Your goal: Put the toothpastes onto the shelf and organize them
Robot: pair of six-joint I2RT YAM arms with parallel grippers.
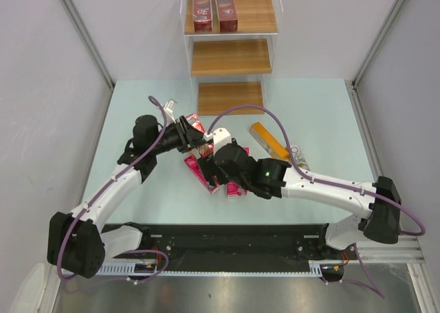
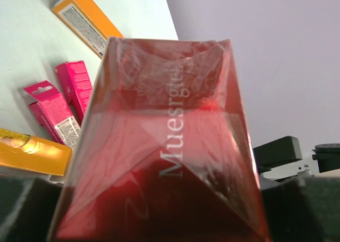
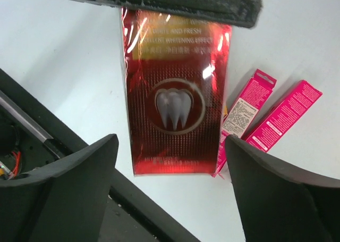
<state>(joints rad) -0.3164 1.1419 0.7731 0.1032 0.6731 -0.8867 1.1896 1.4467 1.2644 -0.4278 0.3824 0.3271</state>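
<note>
The left fingers (image 2: 21,210) pinch one end of a big dark red box (image 3: 172,103) and have hold of it. The box is shiny and has a white tooth picture on its flat face. In the left wrist view it fills almost all the space between those fingers. The box is lifted well off the bench.

The right fingers (image 3: 69,194) are spread wide and hold nothing. They hang at the other end of the dark red box, one on each side. There is a gap between each finger and the box.

Two pink boxes (image 3: 244,111) lie side by side just beside the dark red box. The closer one looks partly tucked behind the long edge of the dark red box. An orange box (image 1: 269,141) lies on the bench to the right of the dark red box, apart from it. A yellow box (image 2: 32,154) lies near the dark red box in the left wrist view.

The shelf (image 1: 230,57) stands past the dark red box, at the far end of the bench. Two more red boxes (image 1: 201,9) sit side by side on its top board
</note>
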